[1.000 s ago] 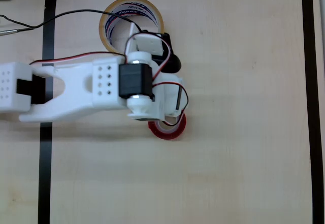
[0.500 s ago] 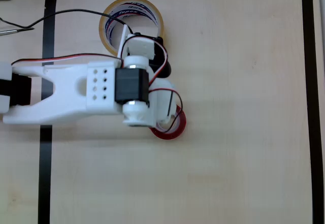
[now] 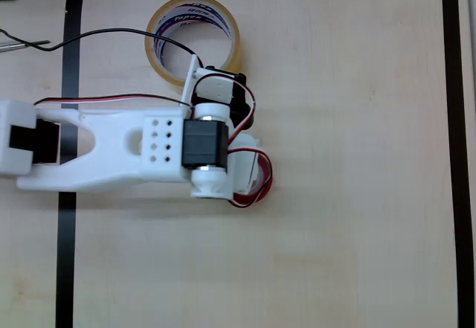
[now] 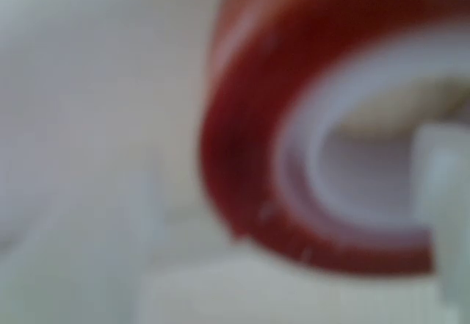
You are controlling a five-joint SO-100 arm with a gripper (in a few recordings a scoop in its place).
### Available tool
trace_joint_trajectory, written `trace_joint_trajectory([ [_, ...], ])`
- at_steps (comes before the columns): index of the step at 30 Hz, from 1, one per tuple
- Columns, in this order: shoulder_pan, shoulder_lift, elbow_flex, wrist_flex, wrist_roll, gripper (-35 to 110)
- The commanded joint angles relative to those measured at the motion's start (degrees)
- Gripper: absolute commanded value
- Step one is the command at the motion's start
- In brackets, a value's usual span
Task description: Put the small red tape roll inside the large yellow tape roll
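1. Close in the blurred wrist view, the small glossy red tape roll with a white inner core sits hard against the lens; a pale finger stands inside its hole.
2. From overhead, the white arm's pincer covers this roll on the light wooden tabletop; its spread cannot be told.
3. Further off, the large translucent yellowish tape roll lies flat, apart from the red one.

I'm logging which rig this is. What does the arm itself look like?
The arm is white printed plastic with a grid of small holes, black servo blocks at the joints, and thin red, black and white cables looping toward the end effector.
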Motion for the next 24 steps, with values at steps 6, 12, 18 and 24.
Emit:
trace_joint_trajectory([
  [6,0.7,-4.2,-12.5,1.1,0.3,16],
  [12,0.4,-6.8,-13.9,1.1,0.6,0],
  [18,1.4,-4.1,-14.4,1.1,0.7,0],
  [24,-1.2,5.8,-9.4,1.1,-0.6,0],
])
